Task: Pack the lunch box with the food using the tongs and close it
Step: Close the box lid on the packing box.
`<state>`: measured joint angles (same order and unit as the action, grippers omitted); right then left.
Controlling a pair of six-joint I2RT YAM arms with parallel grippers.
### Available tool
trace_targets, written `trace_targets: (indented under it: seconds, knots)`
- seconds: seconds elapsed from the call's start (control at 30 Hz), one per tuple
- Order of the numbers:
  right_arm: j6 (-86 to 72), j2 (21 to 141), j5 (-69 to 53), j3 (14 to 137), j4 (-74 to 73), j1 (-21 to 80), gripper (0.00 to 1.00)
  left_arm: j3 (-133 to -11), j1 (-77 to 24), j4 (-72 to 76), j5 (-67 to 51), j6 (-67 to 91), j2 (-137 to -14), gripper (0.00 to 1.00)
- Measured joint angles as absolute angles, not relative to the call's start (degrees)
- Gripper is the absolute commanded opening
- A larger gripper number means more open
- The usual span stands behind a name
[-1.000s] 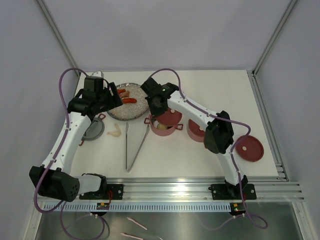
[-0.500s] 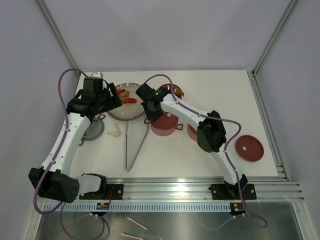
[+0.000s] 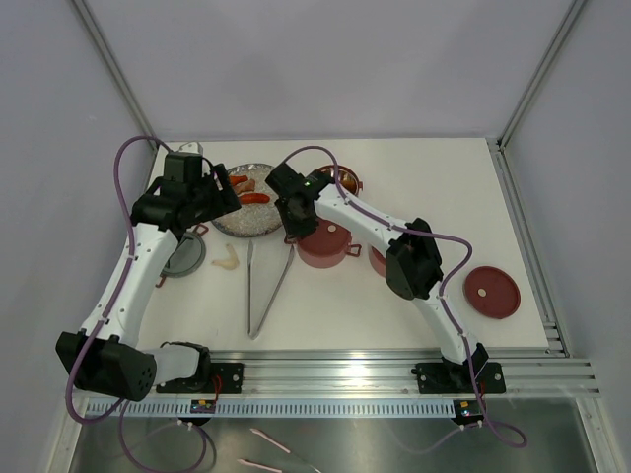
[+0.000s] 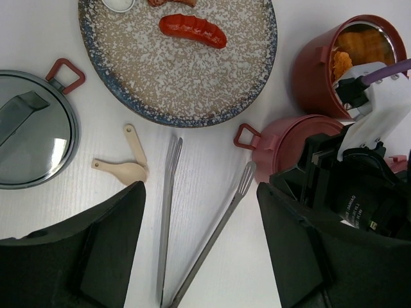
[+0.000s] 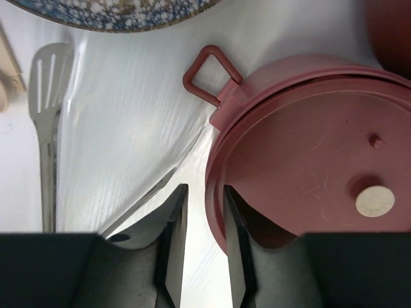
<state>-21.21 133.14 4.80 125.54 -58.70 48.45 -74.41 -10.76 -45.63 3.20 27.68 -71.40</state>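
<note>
Since a second ago the right arm has swung its elbow leftward, and the middle tier, open-mouthed then, now has a flat lid on it.

At the far left a grey lid with a dark grip on top and red loop clips lies on the table. Just beside it lie two small beige scoops. The left gripper hovers above this area with its jaws wide and nothing between them. Below it the tongs lie flat on the table in a V, their tips pointing at the speckled plate and stopping just short of its rim. On the plate a red sausage lies near the far edge.

Right of the tongs stands the lidded tier, its loop handle toward the plate. The right gripper is low at that tier's left side, jaws only narrowly apart. The edge of the lid runs between them, and white table shows between the outer finger and the rim, so nothing is pinched. Behind it the back tier is uncovered, with orange food inside. Another red tier is mostly hidden by the right arm. Well apart, at the far right, a loose lid lies flat on the table.
</note>
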Motion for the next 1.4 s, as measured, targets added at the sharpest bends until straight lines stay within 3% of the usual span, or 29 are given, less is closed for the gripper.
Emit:
trace_targets:
  seconds: [0.23, 0.33, 0.37, 0.43, 0.8, 1.13, 1.4]
  knots:
    - [-20.75, 133.05, 5.08, 130.65, -59.70, 48.45, 0.42, -74.41, -10.76, -45.63, 3.20, 27.68, -71.22, 0.74]
    - [-20.40, 132.05, 6.48, 130.69, -59.66, 48.45, 0.21, -74.41, -10.76, -45.63, 3.20, 27.68, -71.22, 0.74]
    - [-20.25, 131.35, 7.09, 129.99, -59.40, 48.42, 0.09, -74.39, -10.76, -45.63, 3.20, 27.66, -71.22, 0.74]
    - [-20.56, 129.19, 7.94, 127.24, -58.28, 48.25, 0.00, -74.08, -10.76, -45.58, 3.20, 27.68, -71.09, 0.74]
    - [-22.57, 124.70, 8.47, 110.61, -52.69, 44.21, 0.00, -72.71, -10.72, -45.91, 3.18, 27.66, -70.87, 0.74]
    - [-23.22, 124.46, 7.88, 110.30, -51.29, 44.25, 0.00, -72.49, -10.72, -45.98, 3.16, 27.68, -70.87, 0.74]
    - [-23.05, 114.02, 9.63, 108.53, -51.11, 43.40, 0.00, -72.49, -10.72, -45.80, 3.11, 27.70, -70.87, 0.74]
